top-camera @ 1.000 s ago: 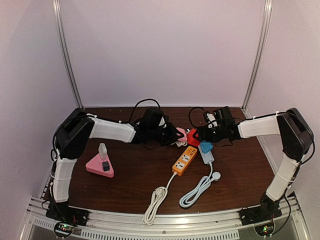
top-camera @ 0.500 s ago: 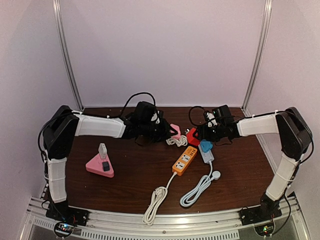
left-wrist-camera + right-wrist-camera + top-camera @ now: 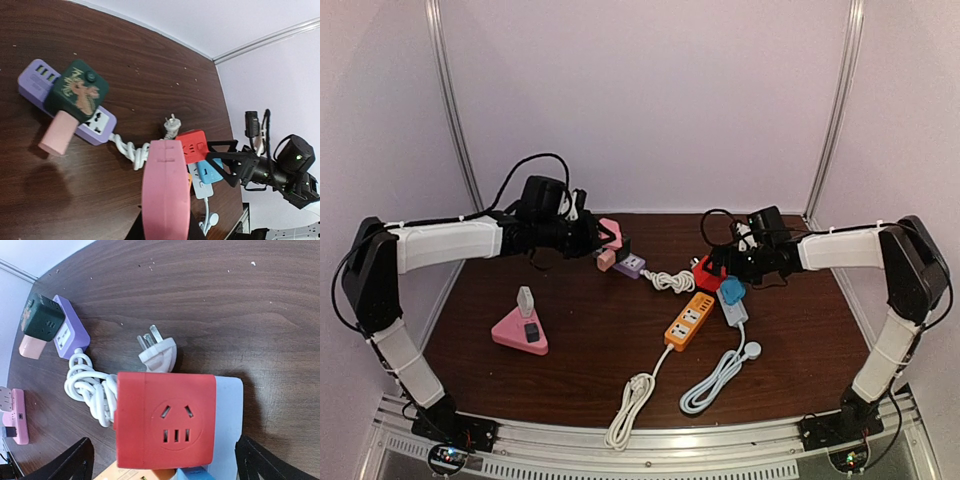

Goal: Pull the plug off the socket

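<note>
Left gripper is clamped on a pink plug, held well apart from the red socket cube. Right gripper is spread wide astride that cube.

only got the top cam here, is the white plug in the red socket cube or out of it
Observer: Out. The right wrist view shows the white plug lying on the table beside the red socket cube, its prongs bare and pointing away from the cube.
Operator: ok and are the right fingers on the cube
Observer: No. In that same view the right fingers stand on either side of the cube, with a gap showing on both sides.
</note>
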You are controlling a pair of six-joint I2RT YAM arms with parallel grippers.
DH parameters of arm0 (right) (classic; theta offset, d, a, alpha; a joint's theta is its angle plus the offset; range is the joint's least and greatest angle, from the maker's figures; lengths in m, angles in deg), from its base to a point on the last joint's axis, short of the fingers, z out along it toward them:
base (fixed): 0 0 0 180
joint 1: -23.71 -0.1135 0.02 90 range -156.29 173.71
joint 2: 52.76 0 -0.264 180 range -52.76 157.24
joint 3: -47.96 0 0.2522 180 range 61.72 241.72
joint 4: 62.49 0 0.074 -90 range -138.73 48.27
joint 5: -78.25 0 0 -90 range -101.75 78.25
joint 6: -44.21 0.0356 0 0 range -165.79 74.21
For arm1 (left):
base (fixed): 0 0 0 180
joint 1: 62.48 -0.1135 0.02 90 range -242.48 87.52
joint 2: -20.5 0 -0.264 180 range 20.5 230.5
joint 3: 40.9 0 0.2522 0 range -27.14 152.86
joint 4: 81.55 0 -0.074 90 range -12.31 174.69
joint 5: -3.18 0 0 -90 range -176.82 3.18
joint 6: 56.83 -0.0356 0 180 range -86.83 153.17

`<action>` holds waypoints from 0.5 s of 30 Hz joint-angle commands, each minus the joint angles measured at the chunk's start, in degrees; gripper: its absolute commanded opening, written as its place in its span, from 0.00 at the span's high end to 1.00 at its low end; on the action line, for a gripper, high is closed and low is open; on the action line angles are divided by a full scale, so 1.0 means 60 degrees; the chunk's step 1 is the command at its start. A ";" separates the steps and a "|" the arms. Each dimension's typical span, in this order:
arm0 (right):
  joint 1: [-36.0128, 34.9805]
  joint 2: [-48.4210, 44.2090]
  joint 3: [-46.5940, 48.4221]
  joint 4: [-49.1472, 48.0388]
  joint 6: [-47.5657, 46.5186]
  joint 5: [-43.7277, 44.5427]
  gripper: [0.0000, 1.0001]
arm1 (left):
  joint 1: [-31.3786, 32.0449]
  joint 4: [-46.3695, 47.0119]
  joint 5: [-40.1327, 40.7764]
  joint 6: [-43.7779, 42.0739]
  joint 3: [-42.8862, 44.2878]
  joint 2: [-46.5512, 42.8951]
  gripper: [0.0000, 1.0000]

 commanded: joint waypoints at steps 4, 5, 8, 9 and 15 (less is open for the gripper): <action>-0.0057 -0.1094 0.0685 0.0269 0.0201 0.0359 0.00 | -0.1584 -0.0812 0.0752 -0.0892 -0.0929 -0.0948 1.00; -0.0063 -0.1146 0.0776 0.0395 0.0198 0.0460 0.00 | -0.1796 -0.0905 0.0821 -0.0977 -0.0929 -0.0916 1.00; -0.0059 -0.1231 0.0877 0.0532 0.0336 0.0619 0.00 | -0.2415 -0.1098 0.0943 -0.1119 -0.0816 -0.0648 1.00; -0.0063 -0.1276 0.0875 0.0514 0.0352 0.0558 0.00 | -0.2608 -0.1136 0.0945 -0.1146 -0.0754 -0.0512 1.00; -0.0093 -0.1412 0.0819 0.0335 0.0374 0.0333 0.00 | -0.3610 -0.1596 0.0424 -0.1765 0.0228 0.0839 1.00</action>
